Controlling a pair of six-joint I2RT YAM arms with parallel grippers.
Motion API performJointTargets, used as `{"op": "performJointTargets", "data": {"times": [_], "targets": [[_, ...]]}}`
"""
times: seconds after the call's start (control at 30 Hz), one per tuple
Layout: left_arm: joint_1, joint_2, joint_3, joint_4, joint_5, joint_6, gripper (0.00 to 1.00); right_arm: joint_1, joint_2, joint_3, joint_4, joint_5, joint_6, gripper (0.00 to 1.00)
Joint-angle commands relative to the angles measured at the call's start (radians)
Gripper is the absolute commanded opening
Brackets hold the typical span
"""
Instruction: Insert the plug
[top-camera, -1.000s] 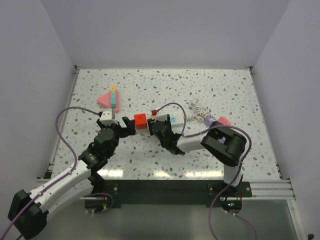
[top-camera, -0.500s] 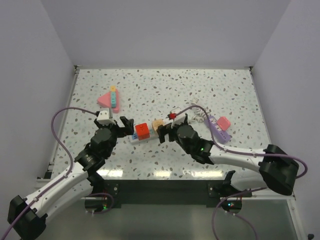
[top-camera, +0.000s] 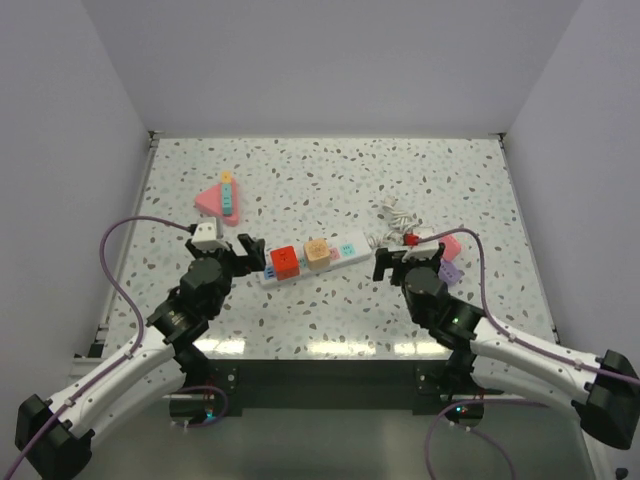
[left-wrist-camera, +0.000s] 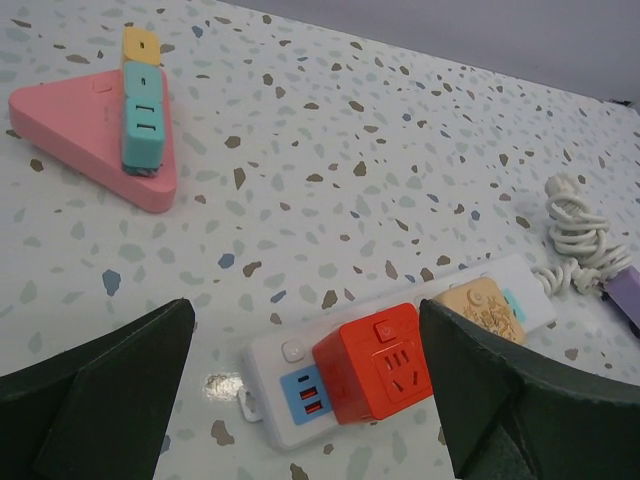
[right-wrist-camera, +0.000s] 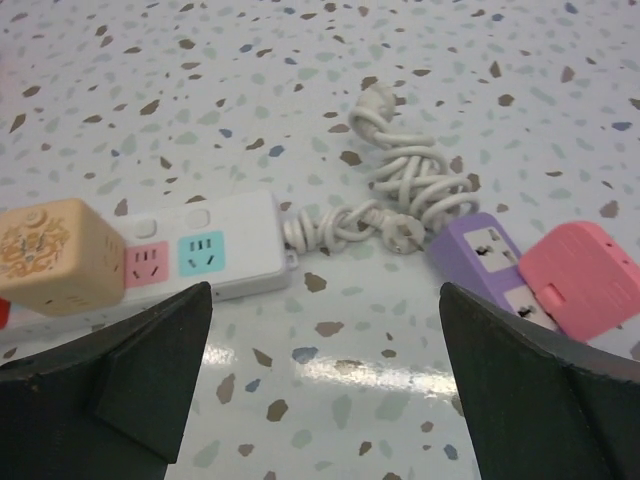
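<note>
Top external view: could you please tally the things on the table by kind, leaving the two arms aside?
Power strips: 3 (white strip, pink triangular strip, purple strip)
Plug-in blocks: 5 (red block, beige block, teal block, yellow block, pink block)
Coiled cords: 1 (white cord)
Total: 9

pink triangle (left-wrist-camera: 75, 128), purple strip (right-wrist-camera: 482, 262)
</note>
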Motion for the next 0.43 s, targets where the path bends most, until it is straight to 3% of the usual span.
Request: {"op": "performJointTargets", "data": {"times": [0.0, 0.27, 0.4], "targets": [[0.006, -0.012, 0.035, 0.014, -0.029, 0.016, 1.00, -0.020, -0.131, -0.045, -0.089, 0.132, 0.033, 0.99], [0.006, -0.054, 0.004, 0.057, -0.009, 0.052, 1.00, -0.021, -0.428, -0.118, -0.200, 0.218, 0.076, 0.99], [0.006, -0.044, 0.007, 0.067, -0.024, 0.047, 1.00, -0.020, -0.450, -0.122, -0.220, 0.218, 0.077, 0.99]]}}
